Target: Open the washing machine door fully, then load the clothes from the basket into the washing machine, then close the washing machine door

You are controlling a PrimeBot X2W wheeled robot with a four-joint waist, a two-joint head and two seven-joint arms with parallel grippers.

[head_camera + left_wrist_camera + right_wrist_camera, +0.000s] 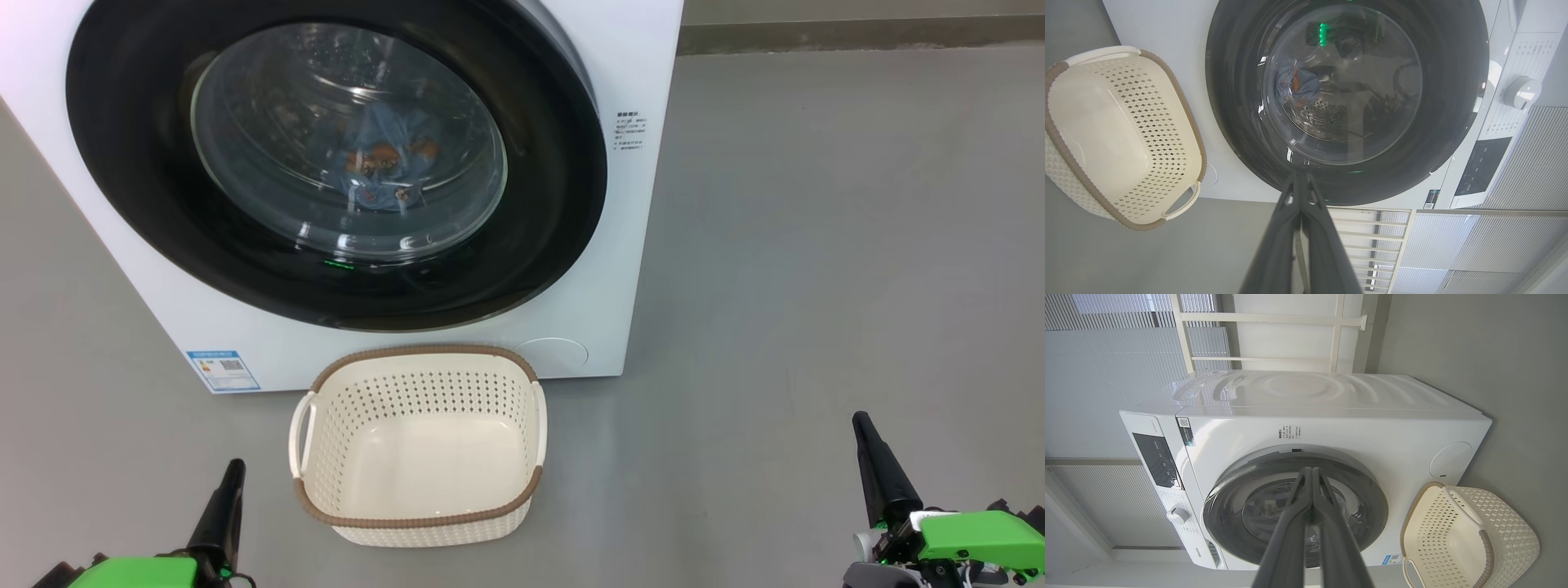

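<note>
The white washing machine (pixel 645 245) (pixel 1355 428) stands ahead with its round black-rimmed door (pixel 335 163) (pixel 1347 98) (pixel 1294 510) shut flat against the front. Through the glass I see the blue clothes (pixel 384 155) (pixel 1296 85) with orange-brown prints lying in the drum. The cream basket (pixel 416 445) (pixel 1118 130) (pixel 1466 535) sits on the floor just before the machine, with nothing inside. My left gripper (pixel 233 469) (pixel 1300 177) is shut and holds nothing, low at the basket's left. My right gripper (pixel 861 420) (pixel 1311 471) is shut too, far to the basket's right.
Grey floor (pixel 816 245) spreads wide to the right of the machine. A control panel with a dial (pixel 1521 92) (pixel 1177 515) sits along the machine's top front. Ribbed wall panels (pixel 1094 375) and a white frame (pixel 1265 318) stand behind it.
</note>
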